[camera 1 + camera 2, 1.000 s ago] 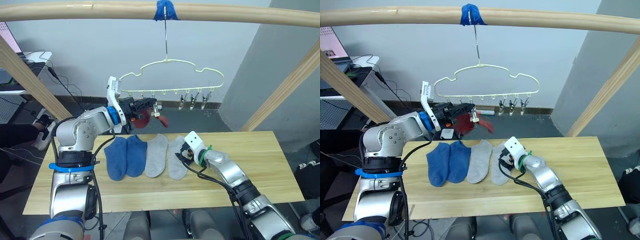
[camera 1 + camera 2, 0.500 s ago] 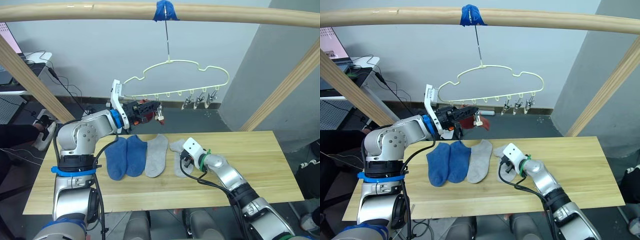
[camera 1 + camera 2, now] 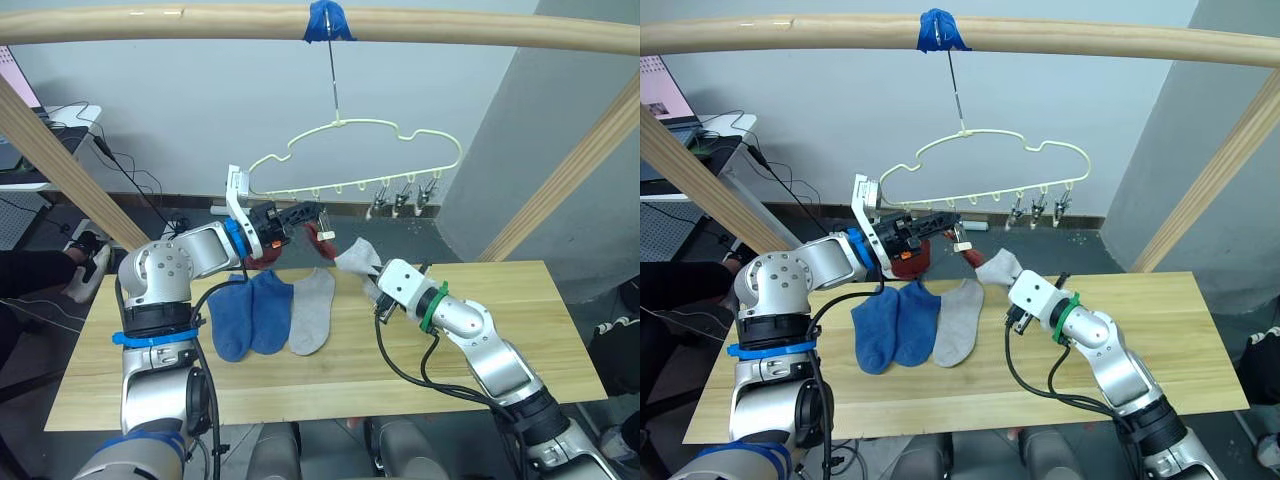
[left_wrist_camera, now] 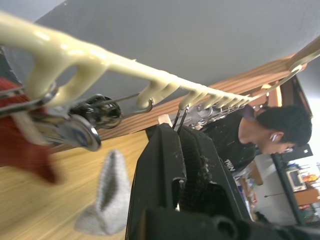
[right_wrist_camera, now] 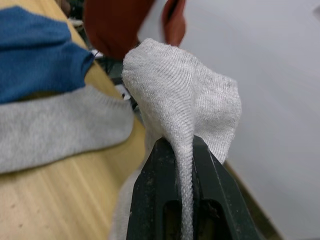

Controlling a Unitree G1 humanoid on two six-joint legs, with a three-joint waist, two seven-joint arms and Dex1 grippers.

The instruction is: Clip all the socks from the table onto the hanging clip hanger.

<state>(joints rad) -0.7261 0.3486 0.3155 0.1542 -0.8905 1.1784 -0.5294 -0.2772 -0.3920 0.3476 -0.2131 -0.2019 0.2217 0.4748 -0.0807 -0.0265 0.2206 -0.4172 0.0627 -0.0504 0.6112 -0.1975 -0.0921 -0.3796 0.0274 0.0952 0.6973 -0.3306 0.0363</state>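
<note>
So my right end effector [image 3: 372,272] just pulled a grey sock [image 3: 357,258] up off the desk [image 3: 500,330]. It was flat next to the others a second ago; now it's pinched tight between the fingers and hanging in the air below the hanger [image 3: 350,160]. Left end effector [image 3: 318,210] sits at the left clips by the red socks [image 3: 318,238]; its fingers are closed. Two blue socks [image 3: 250,310] and one grey sock [image 3: 312,310] are left on the desk. Clipping comes next, I'd say.

Two blue socks [image 3: 250,312] and a grey sock [image 3: 312,310] lay on the pale-yellow counter [image 3: 520,330]; rust-red socks [image 3: 322,238] hung from the pale-yellow hanger [image 3: 350,150].
</note>
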